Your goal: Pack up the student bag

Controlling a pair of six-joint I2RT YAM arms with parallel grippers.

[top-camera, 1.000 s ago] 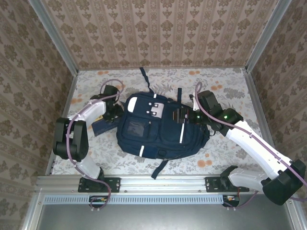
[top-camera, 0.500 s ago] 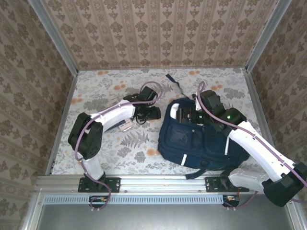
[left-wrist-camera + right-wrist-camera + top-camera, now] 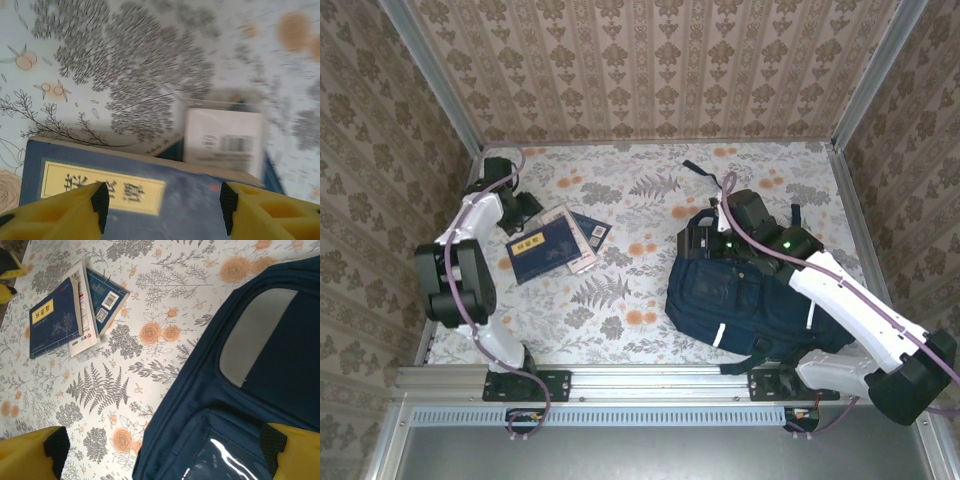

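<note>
Floral-patterned counter (image 3: pixel 620 190) stretches under me. My left fingers (image 3: pixel 530 210) stand spread over the navy book (image 3: pixel 538 252) at far left, apparently not touching it. My right fingers (image 3: pixel 696 240) gape wide above the student bag (image 3: pixel 750 300), which lies near right.

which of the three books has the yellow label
The navy book at the left end of the pile. The white booklet beside it has no such label, and the blue book on the right shows barcodes instead.
</note>
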